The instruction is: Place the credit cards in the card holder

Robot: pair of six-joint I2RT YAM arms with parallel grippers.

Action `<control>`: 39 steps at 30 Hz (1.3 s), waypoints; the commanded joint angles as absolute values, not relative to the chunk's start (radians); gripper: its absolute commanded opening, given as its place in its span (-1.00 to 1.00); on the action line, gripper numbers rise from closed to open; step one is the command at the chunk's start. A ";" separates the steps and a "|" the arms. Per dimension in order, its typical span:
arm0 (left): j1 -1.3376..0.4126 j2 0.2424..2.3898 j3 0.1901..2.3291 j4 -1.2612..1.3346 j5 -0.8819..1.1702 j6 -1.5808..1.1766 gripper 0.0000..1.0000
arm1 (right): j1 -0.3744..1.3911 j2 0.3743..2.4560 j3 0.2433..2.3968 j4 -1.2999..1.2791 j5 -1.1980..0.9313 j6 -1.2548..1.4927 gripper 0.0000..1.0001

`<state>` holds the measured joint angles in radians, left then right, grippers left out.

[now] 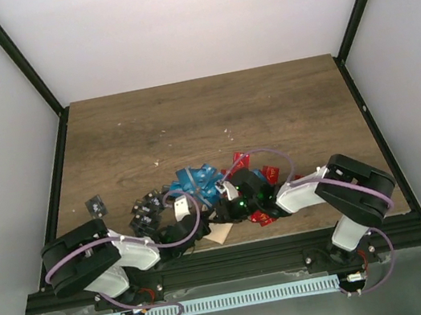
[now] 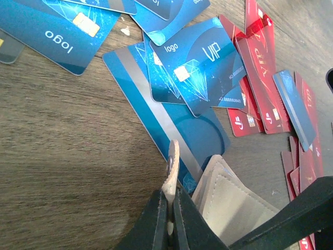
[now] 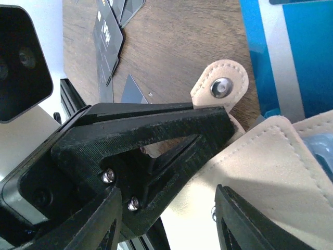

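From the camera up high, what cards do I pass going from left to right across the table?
lone black card → bunch of black cards → blue cards → red cards

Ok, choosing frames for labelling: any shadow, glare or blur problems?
Top external: evenly lit, sharp, but the credit cards are tiny. Left wrist: dark shadow on the table at lower left, the left gripper soft up close. Right wrist: the card holder sharp, no glare.

One card holder and many red, blue and black cards.
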<state>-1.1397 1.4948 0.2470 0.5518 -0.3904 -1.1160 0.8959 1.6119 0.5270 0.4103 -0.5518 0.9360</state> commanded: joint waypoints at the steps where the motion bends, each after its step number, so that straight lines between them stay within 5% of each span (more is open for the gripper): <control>1: -1.143 1.492 0.186 0.589 -0.326 -1.140 -0.92 | 0.895 1.651 0.540 0.341 -0.507 0.896 0.02; 18: -1.194 1.371 0.060 0.710 -0.328 -1.128 -0.92 | 0.881 1.701 0.602 0.310 -0.463 0.828 0.01; 27: -1.201 1.244 -0.002 0.718 -0.305 -1.037 -0.50 | 0.881 1.714 0.602 0.345 -0.537 0.775 0.00; 33: -1.200 0.926 -0.002 0.391 -0.393 -1.040 -0.20 | 0.881 1.706 0.585 0.348 -0.561 0.716 0.00; 39: -1.155 0.524 0.030 -0.007 -0.480 -1.031 -0.11 | 0.872 1.706 0.575 0.377 -0.596 0.688 -0.01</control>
<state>-1.1870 0.6861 0.0113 0.2764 -0.4187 -1.0561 0.8795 1.6794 0.5941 0.4088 -0.5770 0.7307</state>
